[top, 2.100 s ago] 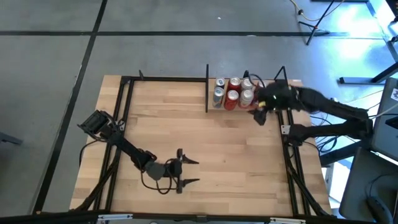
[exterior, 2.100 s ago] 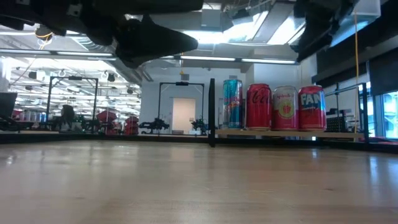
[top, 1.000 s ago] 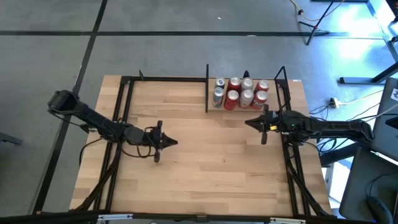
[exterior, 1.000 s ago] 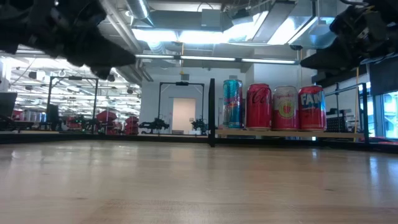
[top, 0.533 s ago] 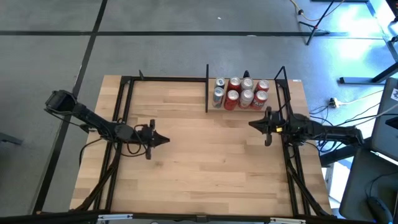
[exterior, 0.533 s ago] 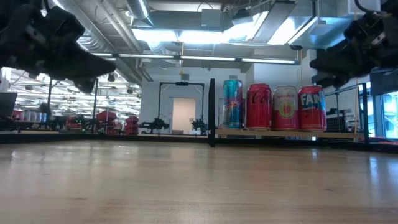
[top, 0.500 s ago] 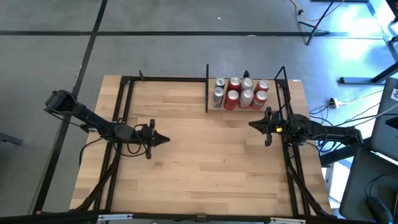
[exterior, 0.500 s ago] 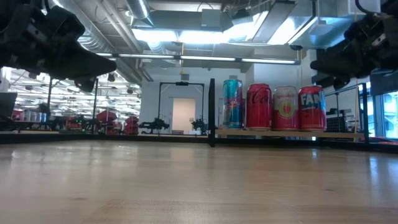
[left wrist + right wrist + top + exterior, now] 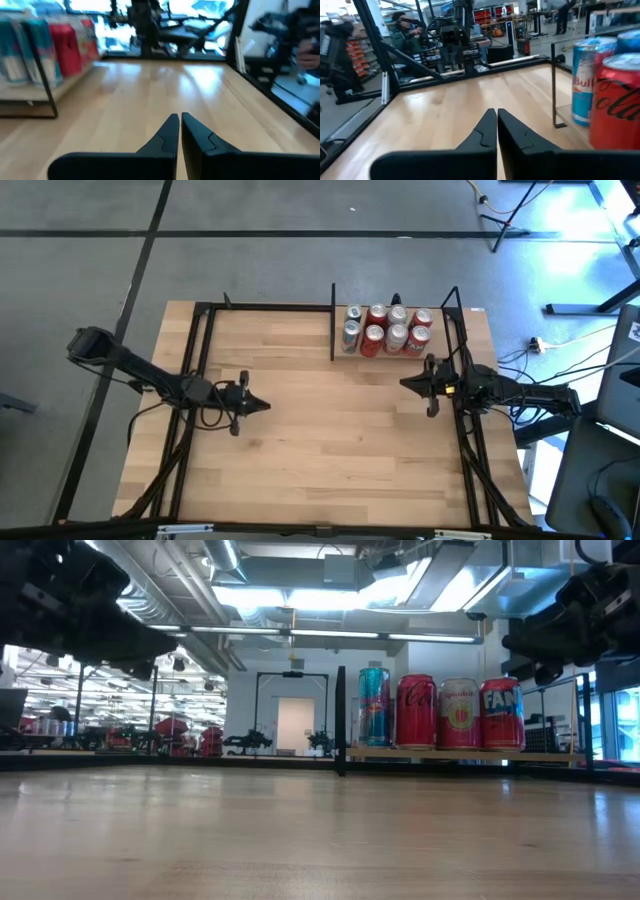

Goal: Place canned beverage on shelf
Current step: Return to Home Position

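The shelf is set at the far edge of the table, right of centre, and is filled with cans. The left gripper is held over the left side, jaws together. The right gripper is held near the right edge, just nearer than the shelf, jaws together. Bare wood is seen between them.
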Action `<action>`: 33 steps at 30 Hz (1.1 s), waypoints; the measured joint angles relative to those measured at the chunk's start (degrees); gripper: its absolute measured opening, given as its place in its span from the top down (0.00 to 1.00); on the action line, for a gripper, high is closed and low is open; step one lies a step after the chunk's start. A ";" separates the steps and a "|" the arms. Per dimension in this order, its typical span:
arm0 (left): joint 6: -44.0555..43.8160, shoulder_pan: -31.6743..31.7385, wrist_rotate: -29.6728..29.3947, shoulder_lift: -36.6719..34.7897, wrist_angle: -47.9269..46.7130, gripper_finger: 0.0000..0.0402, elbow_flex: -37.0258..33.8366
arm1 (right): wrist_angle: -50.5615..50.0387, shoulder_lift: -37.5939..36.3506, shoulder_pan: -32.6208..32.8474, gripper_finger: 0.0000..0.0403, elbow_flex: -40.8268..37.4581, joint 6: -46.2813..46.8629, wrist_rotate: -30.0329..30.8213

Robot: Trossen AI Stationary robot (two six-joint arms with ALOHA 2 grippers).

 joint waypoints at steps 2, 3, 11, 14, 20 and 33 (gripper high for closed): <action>-1.00 1.65 2.75 -4.34 -6.84 1.00 0.00 | -0.03 0.08 0.02 0.99 -0.01 1.16 -0.32; -1.78 2.59 3.78 -6.87 -11.13 1.00 0.00 | -0.02 0.10 0.02 0.99 -0.01 1.36 -0.32; -2.73 11.07 10.14 -32.15 -37.58 0.99 0.02 | -0.08 0.10 0.02 0.99 -0.01 1.49 -0.33; -1.65 13.75 12.98 -41.45 -44.77 0.99 0.02 | -0.11 0.10 0.02 0.99 -0.01 1.49 -0.33; 1.06 17.68 15.40 -51.57 -46.25 0.99 0.11 | -0.09 0.14 0.02 0.99 -0.03 1.47 -0.31; 1.43 20.13 14.85 -52.09 -46.34 0.99 0.11 | -0.15 0.16 0.07 0.99 -0.03 1.47 -0.31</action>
